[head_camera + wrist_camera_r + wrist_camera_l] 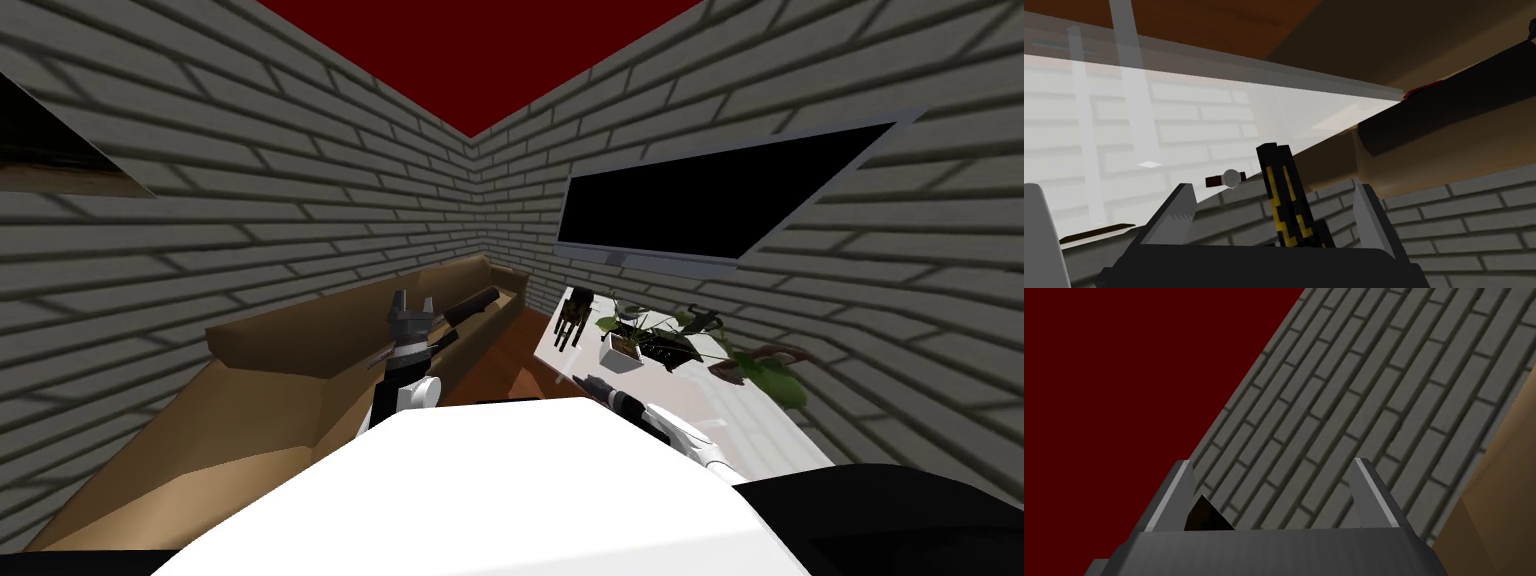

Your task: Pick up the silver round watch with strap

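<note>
ROOM: grey brick walls (250,200), red ceiling (480,50) | SURFACE: glossy white table (1099,150) | left gripper (1272,462): raised, fingers apart, empty | right gripper (1272,187): facing table, fingers apart, empty | watch (1231,177): on table, near black-yellow object (1284,200)

A sofa (250,440) is running along the left wall (200,210), lower left of the head view, a bolster (470,305) lying on its far end. Right of centre, a tabletop (760,440) is standing under a wall screen (700,200), carrying a figurine (572,318) with a potted plant (640,335) right of it. The watch (1230,178) is lying beside the figurine.
</note>
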Robot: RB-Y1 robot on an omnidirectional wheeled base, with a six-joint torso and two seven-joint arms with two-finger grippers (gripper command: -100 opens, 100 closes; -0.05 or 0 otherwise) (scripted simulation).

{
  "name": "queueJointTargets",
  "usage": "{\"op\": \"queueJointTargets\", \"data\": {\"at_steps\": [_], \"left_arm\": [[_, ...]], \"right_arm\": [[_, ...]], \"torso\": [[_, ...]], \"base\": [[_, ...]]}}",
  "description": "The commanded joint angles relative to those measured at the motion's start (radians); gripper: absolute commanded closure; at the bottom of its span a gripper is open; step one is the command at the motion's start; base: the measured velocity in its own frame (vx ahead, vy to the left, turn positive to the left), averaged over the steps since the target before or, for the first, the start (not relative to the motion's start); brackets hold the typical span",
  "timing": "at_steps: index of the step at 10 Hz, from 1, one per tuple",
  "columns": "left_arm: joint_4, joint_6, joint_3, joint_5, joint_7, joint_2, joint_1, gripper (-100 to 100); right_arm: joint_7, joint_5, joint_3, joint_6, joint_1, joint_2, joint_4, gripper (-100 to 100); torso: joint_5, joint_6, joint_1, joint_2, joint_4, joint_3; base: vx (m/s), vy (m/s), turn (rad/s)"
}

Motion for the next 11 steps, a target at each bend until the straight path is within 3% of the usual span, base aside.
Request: {"op": "queueJointTargets", "data": {"at_steps": [1, 5, 9, 11], "left_arm": [[0.000, 0.000, 0.000, 0.000, 0.000, 0.000, 0.000, 0], [0.000, 0.000, 0.000, 0.000, 0.000, 0.000, 0.000, 0], [0.000, 0.000, 0.000, 0.000, 0.000, 0.000, 0.000, 0], [0.000, 0.000, 0.000, 0.000, 0.000, 0.000, 0.000, 0]], "right_arm": [[0.002, 0.015, 0.009, -0.004, -0.014, -0.012, 0.050, -100], [0.006, 0.044, 0.024, -0.005, -0.032, -0.038, 0.111, -100], [0.014, 0.101, 0.052, -0.008, -0.069, -0.083, 0.219, -100], [0.023, 0.155, 0.078, -0.010, -0.105, -0.119, 0.309, -100]], "torso": [[0.000, 0.000, 0.000, 0.000, 0.000, 0.000], [0.000, 0.001, 0.000, 0.000, 0.000, 0.000], [0.000, 0.000, 0.000, -0.001, 0.000, -0.001], [0.000, 0.000, 0.000, -0.002, 0.000, -0.001]], "base": [[0.019, 0.015, 0.141], [0.014, 0.010, 0.084], [0.034, 0.021, 0.178], [0.061, 0.026, 0.260]]}}
